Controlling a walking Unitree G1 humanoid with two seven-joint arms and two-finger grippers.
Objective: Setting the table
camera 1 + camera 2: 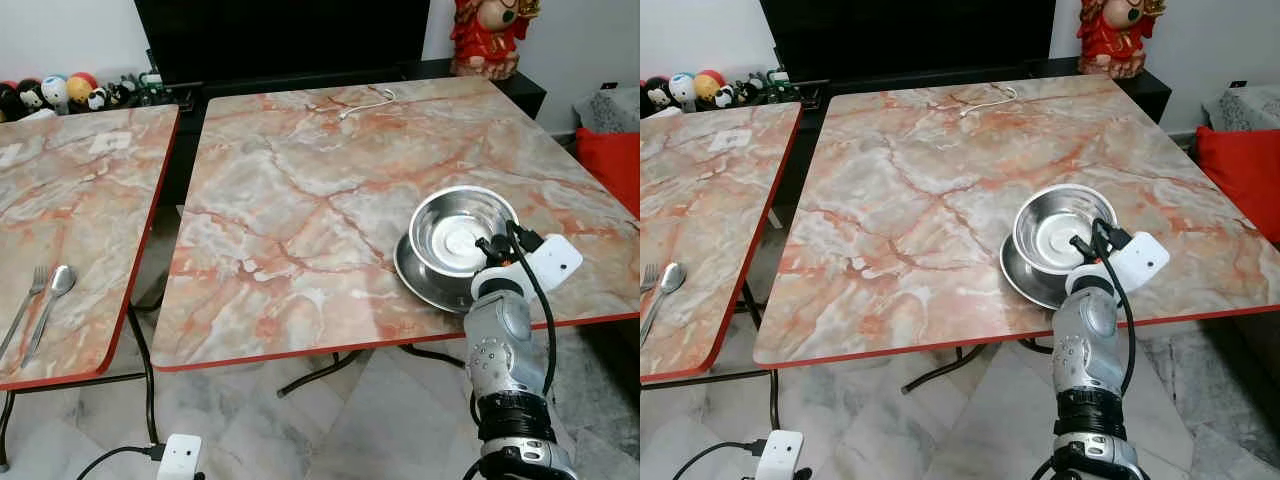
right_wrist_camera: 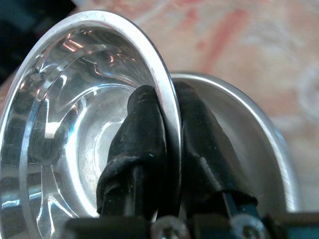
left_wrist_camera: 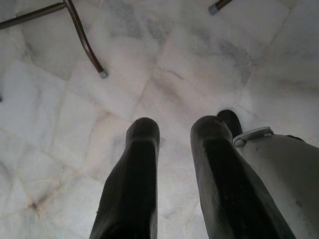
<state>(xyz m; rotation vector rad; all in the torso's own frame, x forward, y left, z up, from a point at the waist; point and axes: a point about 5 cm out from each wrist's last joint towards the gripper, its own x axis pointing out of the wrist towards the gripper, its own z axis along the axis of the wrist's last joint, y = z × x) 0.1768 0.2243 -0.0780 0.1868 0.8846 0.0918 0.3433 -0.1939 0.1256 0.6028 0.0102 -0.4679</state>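
Far left, a marble-patterned side table (image 1: 80, 200) with a red edge carries a fork (image 1: 27, 305) and a spoon (image 1: 52, 300) lying side by side near its front edge; a row of small toy figures (image 1: 60, 92) stands behind it against the wall. Below, the left gripper (image 3: 174, 174) hangs over the pale tiled floor (image 3: 60, 114), its two black fingers released with a clear gap between them (a thin metal table leg (image 3: 84, 42) ends on the tiles beyond).

Centre, the main table (image 1: 300, 200), same marble pattern and red trim, has a white cable (image 1: 366, 102) lying near its far edge, in front of a dark cabinet (image 1: 280, 40). A red figurine (image 1: 488, 35) stands on the low unit behind the table's far right corner.

Right of centre, near the table's front edge, a steel bowl (image 1: 455, 230) is held tilted just above a steel plate (image 1: 415, 275), its near rim raised. The right gripper (image 2: 169, 129) is clenched on that rim: one finger (image 2: 142, 124) presses inside the bowl, the other outside, between bowl and plate. The silver right arm (image 1: 505, 370) rises from below the table edge to this grasp (a black cable runs along the wrist).

Far right, a red cushion (image 1: 612, 160) lies beside the table.
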